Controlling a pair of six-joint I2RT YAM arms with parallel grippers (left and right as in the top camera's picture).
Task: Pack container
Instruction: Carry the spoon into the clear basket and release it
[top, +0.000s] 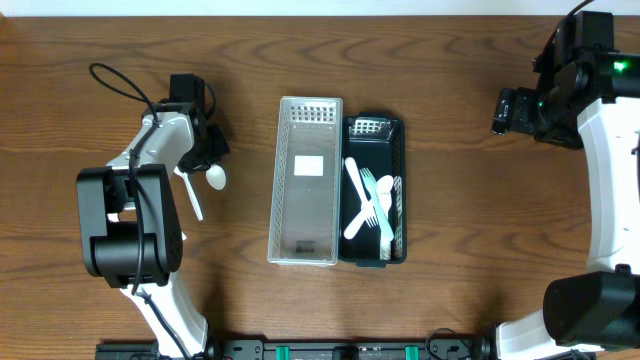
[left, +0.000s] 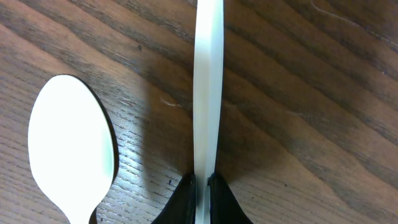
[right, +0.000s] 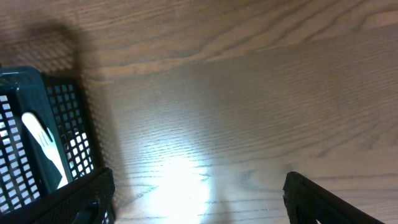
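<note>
My left gripper (left: 202, 186) is shut on the thin handle of a white plastic utensil (left: 208, 87) that lies on the wooden table; its working end is out of view. A white plastic spoon (left: 71, 149) lies just beside it. In the overhead view the left gripper (top: 203, 157) is left of the baskets, with the utensil (top: 192, 198) and the spoon (top: 215, 177) below it. A clear mesh basket (top: 305, 110) stands beside a black basket (top: 398, 135) holding several white cutlery pieces (top: 372, 205). My right gripper (top: 505, 110) is open and empty, right of the black basket (right: 68, 106).
Bare wooden table surrounds the baskets. The clear basket holds only a white label on its floor. The right wrist view shows bare table with glare between my open fingers (right: 199, 193).
</note>
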